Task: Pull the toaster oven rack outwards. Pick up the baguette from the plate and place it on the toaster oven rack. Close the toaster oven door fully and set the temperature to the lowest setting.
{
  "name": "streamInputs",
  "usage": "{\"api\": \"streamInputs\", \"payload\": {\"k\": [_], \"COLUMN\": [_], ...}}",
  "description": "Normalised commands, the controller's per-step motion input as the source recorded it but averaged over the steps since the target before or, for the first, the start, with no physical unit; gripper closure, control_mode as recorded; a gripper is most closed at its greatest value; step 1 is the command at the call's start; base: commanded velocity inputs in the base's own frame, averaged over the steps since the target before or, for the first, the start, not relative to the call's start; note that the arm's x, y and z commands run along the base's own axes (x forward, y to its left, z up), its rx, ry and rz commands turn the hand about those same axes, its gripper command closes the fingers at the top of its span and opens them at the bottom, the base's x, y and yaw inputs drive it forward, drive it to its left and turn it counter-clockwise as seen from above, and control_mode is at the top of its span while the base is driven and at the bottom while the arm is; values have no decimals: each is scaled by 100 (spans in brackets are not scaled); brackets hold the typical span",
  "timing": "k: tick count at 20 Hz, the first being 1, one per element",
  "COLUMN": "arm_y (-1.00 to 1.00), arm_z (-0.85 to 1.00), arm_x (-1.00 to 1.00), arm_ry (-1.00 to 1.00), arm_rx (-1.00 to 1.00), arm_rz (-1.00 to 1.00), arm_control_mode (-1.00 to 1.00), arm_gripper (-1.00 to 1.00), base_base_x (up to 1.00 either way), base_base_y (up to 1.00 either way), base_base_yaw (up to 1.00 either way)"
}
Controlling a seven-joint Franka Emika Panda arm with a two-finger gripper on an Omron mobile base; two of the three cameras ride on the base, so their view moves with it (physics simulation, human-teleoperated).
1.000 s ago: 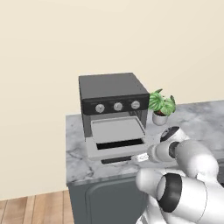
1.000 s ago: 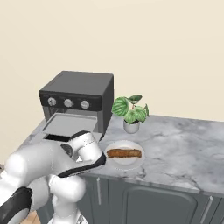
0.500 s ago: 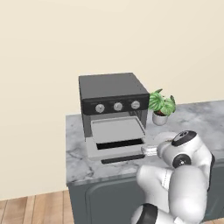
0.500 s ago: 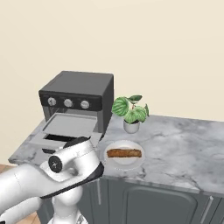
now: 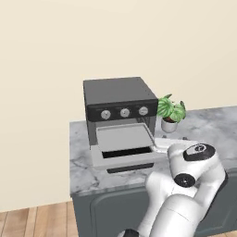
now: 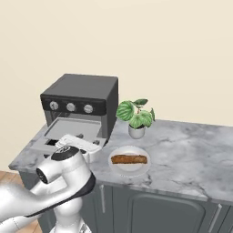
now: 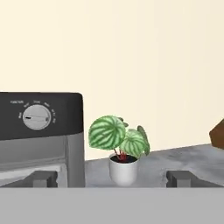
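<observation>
The gripper (image 7: 112, 178) stands wide open and holds nothing, facing a potted plant (image 7: 119, 146) beside the oven (image 6: 82, 102). The lettering around the knob (image 7: 36, 117) is too small to read. The baguette (image 6: 129, 159) lies on the plate (image 6: 129, 169); the rack (image 5: 124, 138) is pulled out over the open door (image 5: 125, 159).

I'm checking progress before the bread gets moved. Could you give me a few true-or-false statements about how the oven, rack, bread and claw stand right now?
1. The small orange-brown baguette lies on the round white plate. True.
2. The light-grey windowed oven door is shut. False: it hangs open, folded down in front of the dark grey boxy toaster oven.
3. The flat light-grey oven rack sticks out over the open door. True.
4. The claw is clamped on the baguette. False: its fingers stand wide apart, holding nothing.
5. The potted green plant in its white pot stands on top of the oven. False: it stands on the marble counter beside it.
</observation>
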Motion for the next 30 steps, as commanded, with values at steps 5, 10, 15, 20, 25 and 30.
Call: {"api": "streamInputs", "payload": {"k": [5,10,15,20,25,30], "arm_y": [0,-5,-18,-28,-42,-38], "arm_z": [53,46,41,39,11,0], "arm_x": [-1,-5,0,0,0,-5], "arm_ry": [-60,-78,-71,-44,-6,1], "arm_rx": [17,33,46,68,91,88], "arm_rz": [-13,-1,3,22,33,35], "arm_control_mode": [-100,-100,-100,-100,-100,-100], "arm_gripper": [-100,-100,-100,-100,-100,-100], "base_base_x": [0,0,0,0,0,0], "base_base_y": [0,0,0,0,0,0], "base_base_yaw": [0,0,0,0,0,0]}}
